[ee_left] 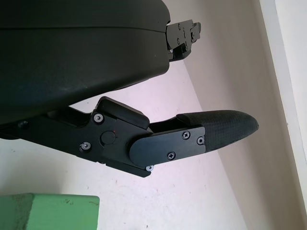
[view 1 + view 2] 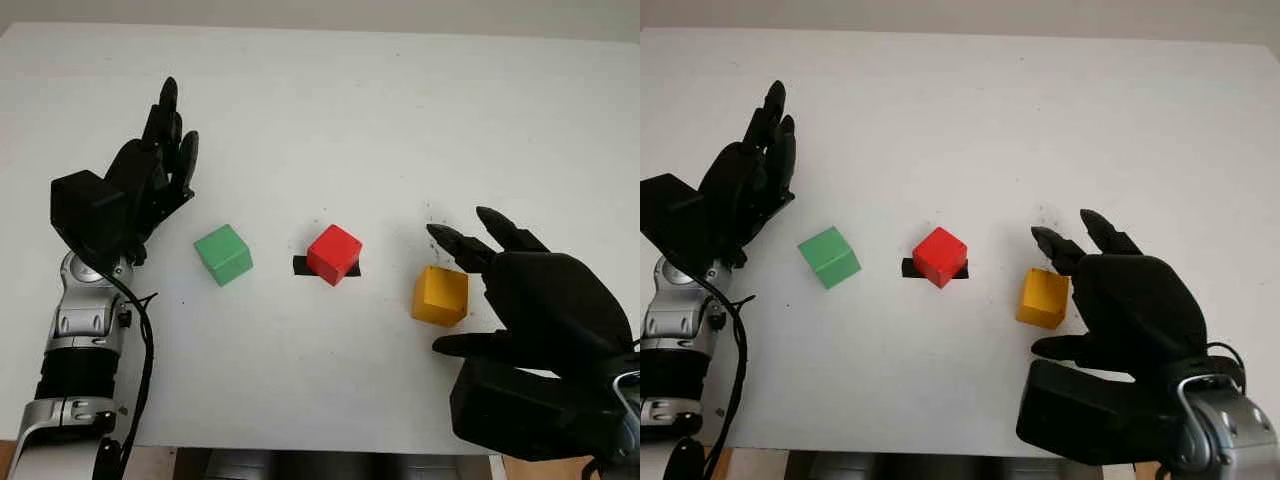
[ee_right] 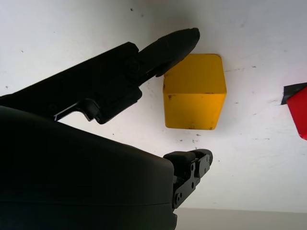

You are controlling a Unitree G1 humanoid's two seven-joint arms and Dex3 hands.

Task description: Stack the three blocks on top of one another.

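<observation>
**Q:** What is laid out on the table?

**A:** A white table (image 2: 330,110) holds three blocks in a row, well apart from each other. The green block (image 2: 223,254) is on the left, the red block (image 2: 334,254) is in the middle, and the yellow block (image 2: 440,295) is on the right. The red block sits on a small strip of black tape (image 2: 303,266). None of the blocks is stacked; each rests on the table by itself.

**Q:** Where is the right hand, and what is it doing?

**A:** The right hand (image 2: 520,290) is at the lower right, just beside the yellow block on its right side. Its fingers are spread wide around the block. One finger (image 3: 168,45) reaches past the block's far edge and the thumb (image 2: 465,345) lies below it. The hand holds nothing, and I cannot tell whether any fingertip touches the block.

**Q:** And the left hand?

**A:** The left hand (image 2: 150,180) is at the left of the table, above and to the left of the green block, apart from it. Its fingers point away from the robot and it holds nothing. In the left wrist view a corner of the green block shows near the hand.
</observation>
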